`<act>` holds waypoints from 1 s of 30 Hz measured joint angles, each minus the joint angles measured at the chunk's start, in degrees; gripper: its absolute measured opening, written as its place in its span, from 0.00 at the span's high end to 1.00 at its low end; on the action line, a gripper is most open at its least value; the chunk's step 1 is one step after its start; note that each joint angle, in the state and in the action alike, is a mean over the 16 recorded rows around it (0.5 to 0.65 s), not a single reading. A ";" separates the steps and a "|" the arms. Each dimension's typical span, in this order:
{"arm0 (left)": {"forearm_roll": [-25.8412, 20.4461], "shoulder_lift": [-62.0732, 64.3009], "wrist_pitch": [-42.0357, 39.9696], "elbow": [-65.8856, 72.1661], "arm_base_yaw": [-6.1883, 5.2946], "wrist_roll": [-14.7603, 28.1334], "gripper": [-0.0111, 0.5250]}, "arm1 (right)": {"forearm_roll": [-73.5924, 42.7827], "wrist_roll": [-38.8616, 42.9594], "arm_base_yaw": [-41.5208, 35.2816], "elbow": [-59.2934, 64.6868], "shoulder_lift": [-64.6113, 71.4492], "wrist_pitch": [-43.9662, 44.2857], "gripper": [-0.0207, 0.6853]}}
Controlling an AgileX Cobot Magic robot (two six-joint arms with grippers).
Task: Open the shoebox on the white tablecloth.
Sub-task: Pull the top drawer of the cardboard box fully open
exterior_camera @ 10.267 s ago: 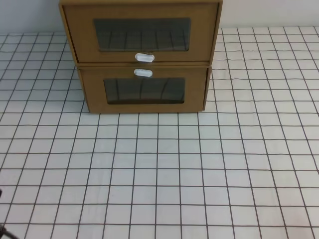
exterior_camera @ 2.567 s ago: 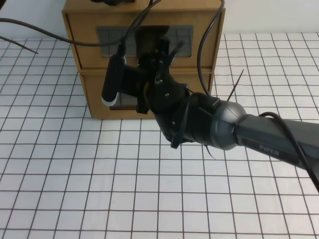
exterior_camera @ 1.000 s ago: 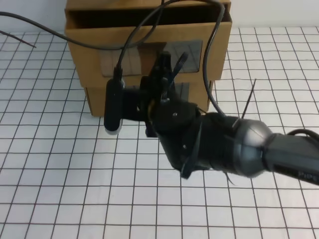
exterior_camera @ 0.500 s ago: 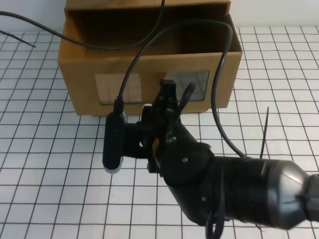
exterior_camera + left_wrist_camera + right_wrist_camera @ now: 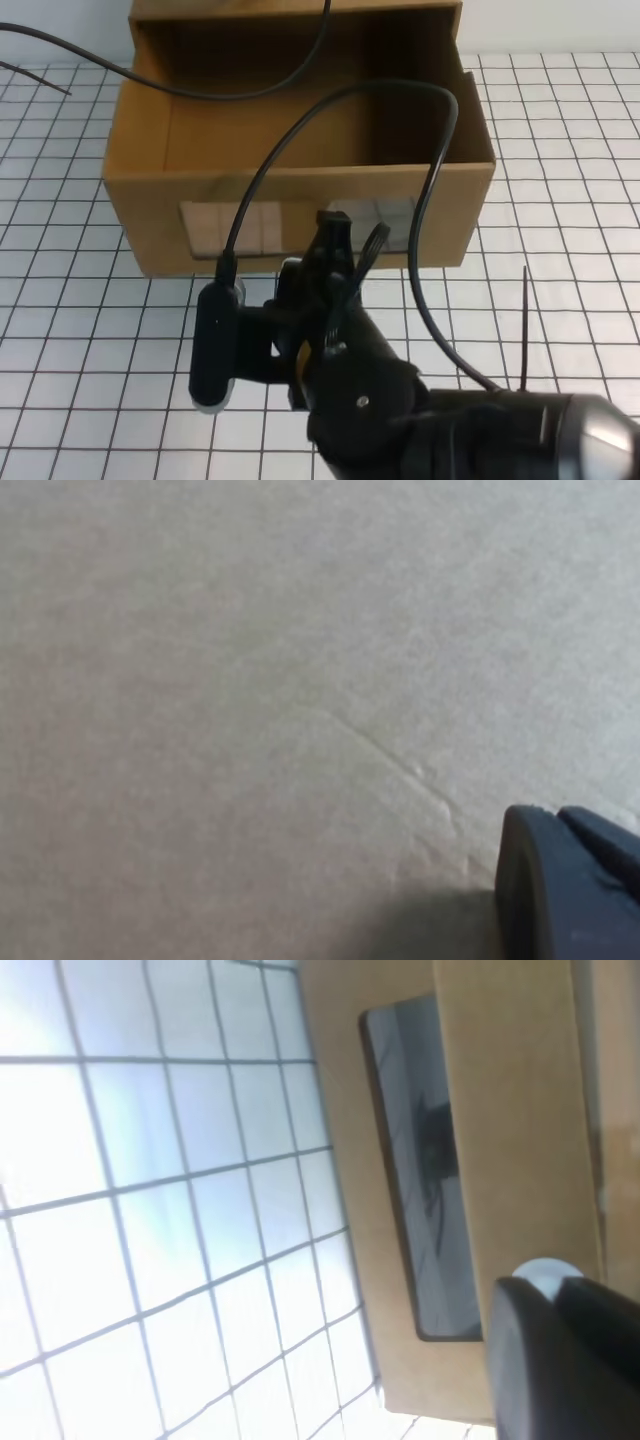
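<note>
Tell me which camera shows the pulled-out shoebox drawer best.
The exterior high view: the shoebox drawer shows whole, pulled out with its inside visible. The right wrist view catches only a window and a white tab; the left wrist view shows just plain cardboard.

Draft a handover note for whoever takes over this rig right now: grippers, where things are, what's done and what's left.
Right gripper: shut, at the drawer front, apparently on the white tab.
Left gripper: tip close against plain cardboard; open or shut cannot be told, and it is out of the high view.
Shoebox: at the back of the tablecloth, its drawer pulled well out towards the robot, with the inside showing and looking empty.
Done: the box is open.
Left: probably just release the tab and pull the right arm back clear of the drawer front.
</note>
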 joint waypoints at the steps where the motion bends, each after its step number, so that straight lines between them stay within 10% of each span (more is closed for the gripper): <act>1: 0.00 0.00 0.00 0.00 0.00 0.00 0.98 | 0.43 -0.04 0.48 0.02 -0.06 0.38 0.96; 30: -1.09 0.00 1.69 -0.74 0.00 0.00 0.98 | 4.78 -0.66 5.24 0.05 -0.73 6.67 0.82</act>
